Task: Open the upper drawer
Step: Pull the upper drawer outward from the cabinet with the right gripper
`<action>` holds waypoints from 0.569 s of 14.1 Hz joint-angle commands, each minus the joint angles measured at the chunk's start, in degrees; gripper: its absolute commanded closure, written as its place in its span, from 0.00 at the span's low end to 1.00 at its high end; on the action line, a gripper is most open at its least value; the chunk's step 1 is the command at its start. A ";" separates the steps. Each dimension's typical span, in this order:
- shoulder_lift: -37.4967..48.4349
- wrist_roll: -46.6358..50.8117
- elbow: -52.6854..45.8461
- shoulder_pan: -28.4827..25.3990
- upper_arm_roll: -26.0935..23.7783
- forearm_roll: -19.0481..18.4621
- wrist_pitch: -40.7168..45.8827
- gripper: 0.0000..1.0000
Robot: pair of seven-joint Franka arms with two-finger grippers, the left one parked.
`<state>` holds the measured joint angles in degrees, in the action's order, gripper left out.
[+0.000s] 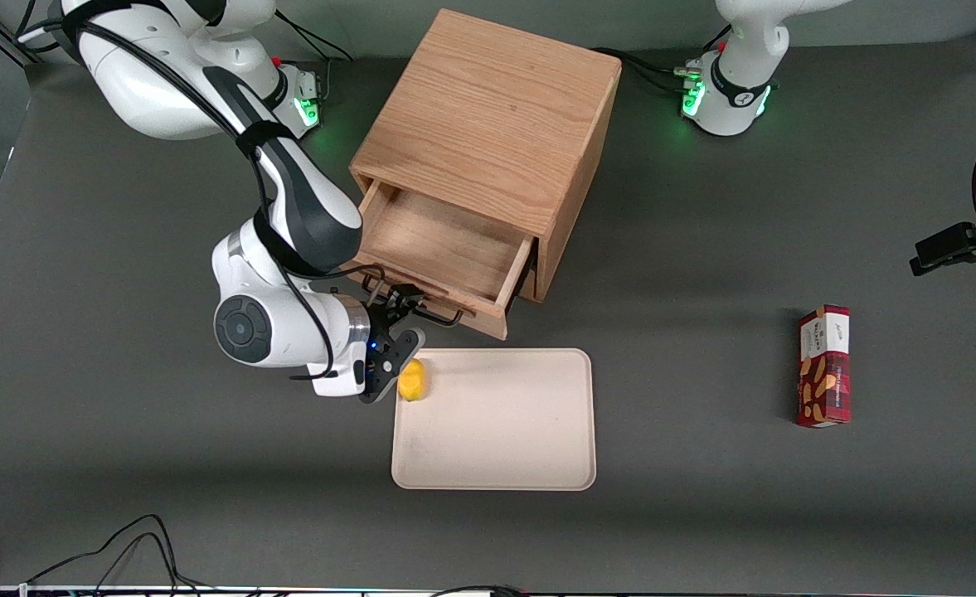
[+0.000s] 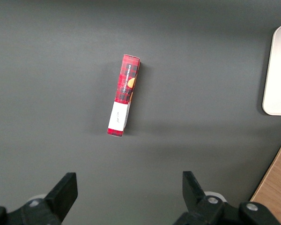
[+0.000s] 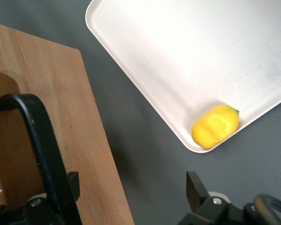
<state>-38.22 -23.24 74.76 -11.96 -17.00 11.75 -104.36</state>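
Because the upper drawer sticks well out of the front of the wooden cabinet, showing its bare inside, the opening job looks almost done or all done. The claw sits right at the drawer's black handle with its fingers spread apart; the bar runs by one finger, and the claw does not squeeze it. What may be left is a small last pull or just backing away, taking care not to bump the tray with the yellow lemon on the counter just in front of the drawer.
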 commanded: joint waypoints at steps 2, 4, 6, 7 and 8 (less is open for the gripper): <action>-2.74 -2.77 -4.10 0.62 1.00 0.47 1.97 0.00; -2.74 -3.74 -4.27 0.89 1.09 0.29 2.14 0.00; -2.74 -4.88 -5.41 1.15 1.88 0.29 3.28 0.00; -3.09 -5.23 -6.03 1.24 1.97 0.29 4.07 0.00; -3.09 -6.02 -6.64 1.24 2.67 0.29 4.69 0.00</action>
<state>-39.94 -25.81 71.42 -11.29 -15.74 11.75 -102.78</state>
